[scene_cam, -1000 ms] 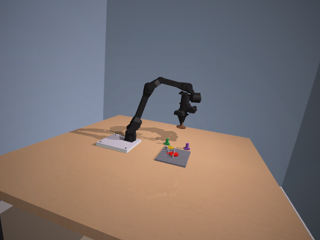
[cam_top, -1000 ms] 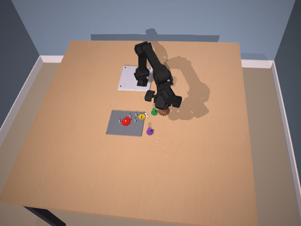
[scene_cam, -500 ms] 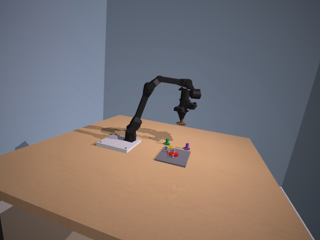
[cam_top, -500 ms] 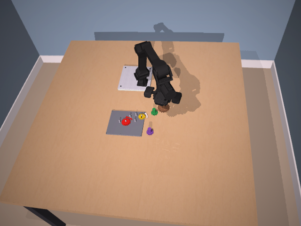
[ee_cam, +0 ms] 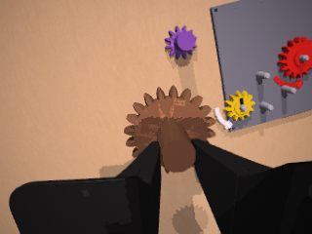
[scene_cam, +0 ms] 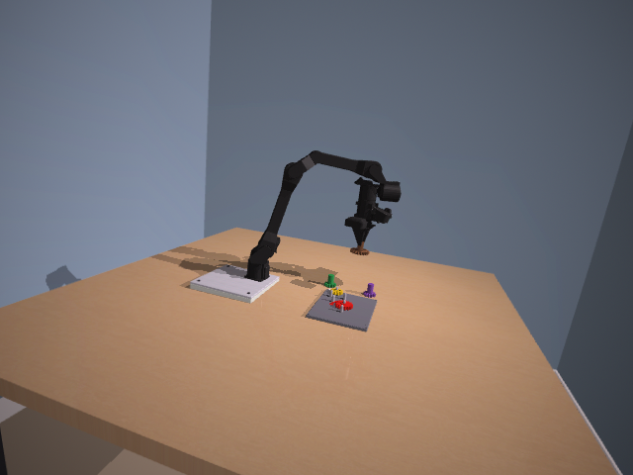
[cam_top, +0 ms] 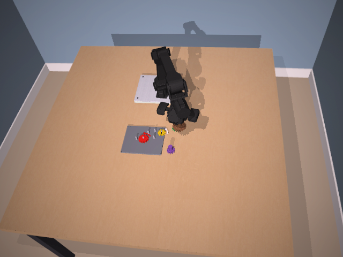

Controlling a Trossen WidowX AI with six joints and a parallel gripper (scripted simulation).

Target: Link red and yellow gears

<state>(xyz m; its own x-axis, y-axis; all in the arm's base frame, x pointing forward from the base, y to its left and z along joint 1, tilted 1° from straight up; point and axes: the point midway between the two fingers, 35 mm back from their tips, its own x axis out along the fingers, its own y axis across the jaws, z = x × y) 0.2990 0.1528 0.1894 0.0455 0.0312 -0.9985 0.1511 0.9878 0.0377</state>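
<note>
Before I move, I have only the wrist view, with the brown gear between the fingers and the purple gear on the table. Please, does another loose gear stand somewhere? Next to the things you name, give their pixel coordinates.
Observer: Yes, a green gear [cam_top: 173, 129] [scene_cam: 330, 280] stands upright off the board [cam_top: 135, 146] [scene_cam: 360, 314] [ee_cam: 253, 29], near the yellow gear [cam_top: 161, 132] [scene_cam: 337, 292] [ee_cam: 247, 100].
Operator: Thank you. I see three empty pegs [cam_top: 154, 136] [ee_cam: 263, 75]. Does the board have more of them?
Observer: One more, a fourth peg [cam_top: 136, 137] [scene_cam: 341, 309], beside the red gear [cam_top: 143, 138] [scene_cam: 348, 305] [ee_cam: 292, 60], on the side away from the yellow gear.

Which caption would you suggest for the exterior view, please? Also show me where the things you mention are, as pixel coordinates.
The hand [scene_cam: 361, 241] holds a brown gear [scene_cam: 359, 251] above the table [scene_cam: 204, 368].
</note>
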